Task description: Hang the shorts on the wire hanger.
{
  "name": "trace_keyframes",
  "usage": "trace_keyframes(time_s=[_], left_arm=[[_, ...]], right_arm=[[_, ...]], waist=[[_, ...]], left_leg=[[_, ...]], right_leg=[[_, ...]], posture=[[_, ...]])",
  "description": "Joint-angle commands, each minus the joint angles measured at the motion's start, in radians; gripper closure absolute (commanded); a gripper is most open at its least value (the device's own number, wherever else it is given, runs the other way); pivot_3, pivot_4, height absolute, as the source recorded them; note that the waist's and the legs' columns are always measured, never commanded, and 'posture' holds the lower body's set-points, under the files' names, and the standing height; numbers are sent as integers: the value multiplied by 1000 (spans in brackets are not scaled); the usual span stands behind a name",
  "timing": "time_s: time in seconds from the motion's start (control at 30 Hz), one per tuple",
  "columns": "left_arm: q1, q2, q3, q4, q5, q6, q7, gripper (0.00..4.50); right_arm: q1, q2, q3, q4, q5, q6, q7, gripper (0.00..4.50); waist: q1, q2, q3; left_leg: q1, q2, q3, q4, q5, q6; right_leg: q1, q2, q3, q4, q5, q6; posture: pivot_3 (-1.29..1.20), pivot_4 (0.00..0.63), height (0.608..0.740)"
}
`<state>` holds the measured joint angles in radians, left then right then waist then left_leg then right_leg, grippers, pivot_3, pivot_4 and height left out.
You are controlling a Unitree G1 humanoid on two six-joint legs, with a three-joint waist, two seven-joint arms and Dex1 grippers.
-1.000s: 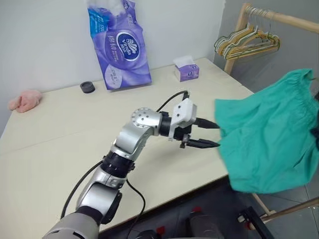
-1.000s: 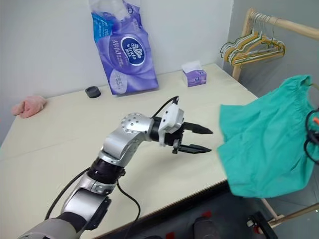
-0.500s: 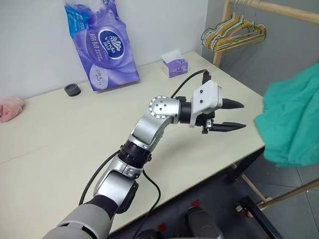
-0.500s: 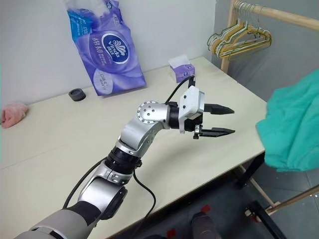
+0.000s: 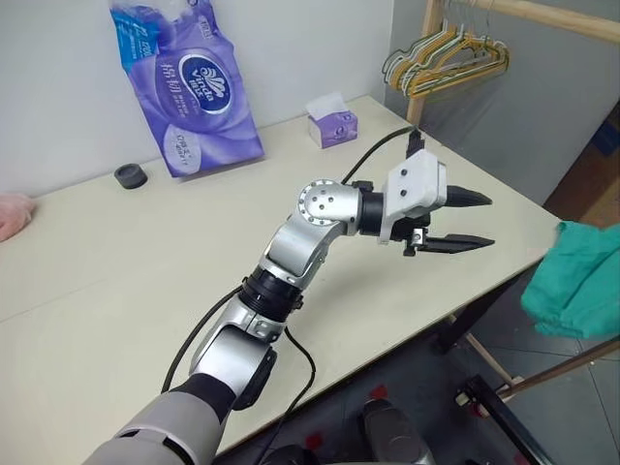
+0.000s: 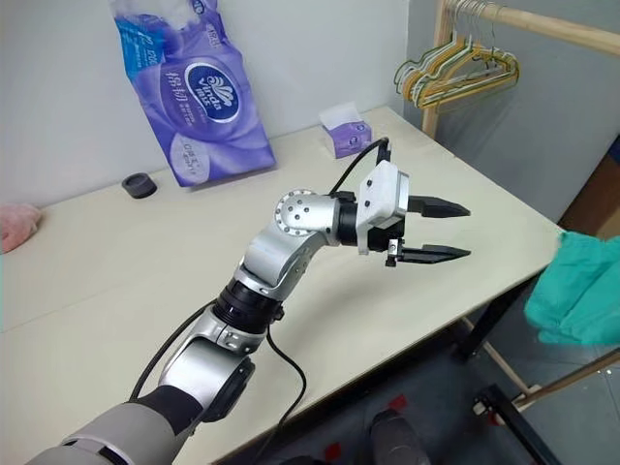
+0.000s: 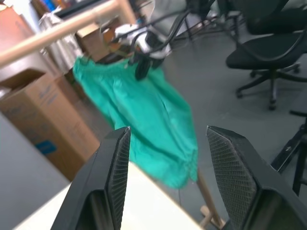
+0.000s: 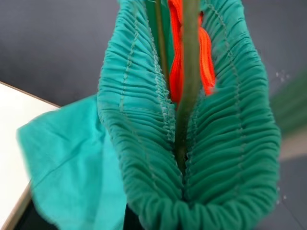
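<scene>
Fingers of the left gripper [image 5: 463, 221] stand apart with nothing between them, pointing level past the table [image 5: 97, 281] edge toward the shorts [image 5: 578, 295]. In the left wrist view the shorts hang from the right gripper [image 7: 144, 57], off the table's far-right edge and in front of the wooden rack [image 5: 504, 12]; the right wrist view shows the gathered waistband bunched tight, so that gripper's fingers read as clamped on it.

The step in hand looks like hanging the shorts, already on a hanger, on the rack's bar, away from the hangers behind the table's far corner. I cannot pick out a bare wire hanger among them. Next the right gripper probably has to let go, leaving the shorts hanging on the rack.

On the table, well away from its right edge, are a purple tissue pack [image 5: 189, 87], a small tissue box [image 5: 331, 124], a black cap [image 5: 131, 175] and a pink cloth [image 5: 12, 213]; none blocks the way. The rack's post and slanting leg [image 5: 567, 368] beside the shorts could snag them.
</scene>
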<state>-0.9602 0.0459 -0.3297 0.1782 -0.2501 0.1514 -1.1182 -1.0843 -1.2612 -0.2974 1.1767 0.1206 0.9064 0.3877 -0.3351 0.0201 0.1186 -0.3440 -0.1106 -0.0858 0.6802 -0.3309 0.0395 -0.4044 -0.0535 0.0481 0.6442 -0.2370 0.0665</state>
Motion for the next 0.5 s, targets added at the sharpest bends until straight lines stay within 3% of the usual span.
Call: trace_keyframes(time_s=[0.03,0.3,0.5], left_arm=[[-20,-10,1,-34,-78,37,-78,1844],[-50,-46,-3,9,-78,19,-111,1844],[-68,-57,5,46,-66,-9,-103,1801]], right_arm=[[0,-27,-35,-18,22,7,2,4500],[8,-23,-75,-40,42,5,-18,4500],[6,-16,-86,-71,49,18,-27,2792]], waist=[[-3,0,0],[-26,0,0],[-33,0,0]], left_leg=[[0,0,1,0,0,0],[0,0,3,0,-1,2],[2,0,5,0,-2,3]], right_leg=[[0,0,1,0,0,1],[0,0,3,-1,-1,5],[0,0,10,0,-2,6]], posture=[[-426,124,740],[-437,119,740],[-437,112,740]])
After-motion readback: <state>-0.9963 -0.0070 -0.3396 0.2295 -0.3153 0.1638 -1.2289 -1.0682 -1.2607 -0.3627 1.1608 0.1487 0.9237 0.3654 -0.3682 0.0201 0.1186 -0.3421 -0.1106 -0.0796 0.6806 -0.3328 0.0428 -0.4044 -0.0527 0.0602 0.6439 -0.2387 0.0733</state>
